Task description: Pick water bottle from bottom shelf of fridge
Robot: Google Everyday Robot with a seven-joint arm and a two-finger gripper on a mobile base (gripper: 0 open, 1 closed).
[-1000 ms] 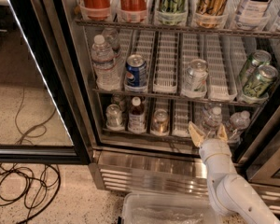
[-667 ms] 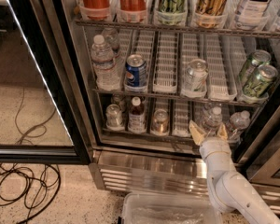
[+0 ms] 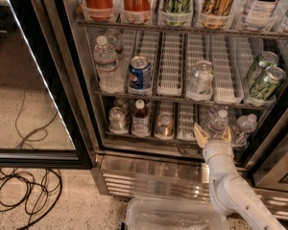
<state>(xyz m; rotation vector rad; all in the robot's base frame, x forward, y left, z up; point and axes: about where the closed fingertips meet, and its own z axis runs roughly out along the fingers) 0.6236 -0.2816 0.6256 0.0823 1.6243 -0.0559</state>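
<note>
The fridge [image 3: 153, 177] is standing with its glass door [image 3: 33, 158] open. The gripper [image 3: 213, 136] is hovering at the front edge of the bottom shelf [image 3: 186, 122], fingers spread wide and holding nothing. The water bottle [image 3: 217, 122] is standing upright on that shelf, just behind and between the fingertips.

You'll find the water bottle [image 3: 216, 122] standing upright toward the right end of the bottom shelf [image 3: 186, 122]. It is small, clear and ribbed, with a white cap and colourless contents. The shelf is a dark wire rack with white slotted lanes, spanning the fridge [image 3: 149, 175] above its vented steel base. Your gripper [image 3: 213, 134] sits at the shelf's near edge, fingers spread either side of the bottle's lower part.
</note>
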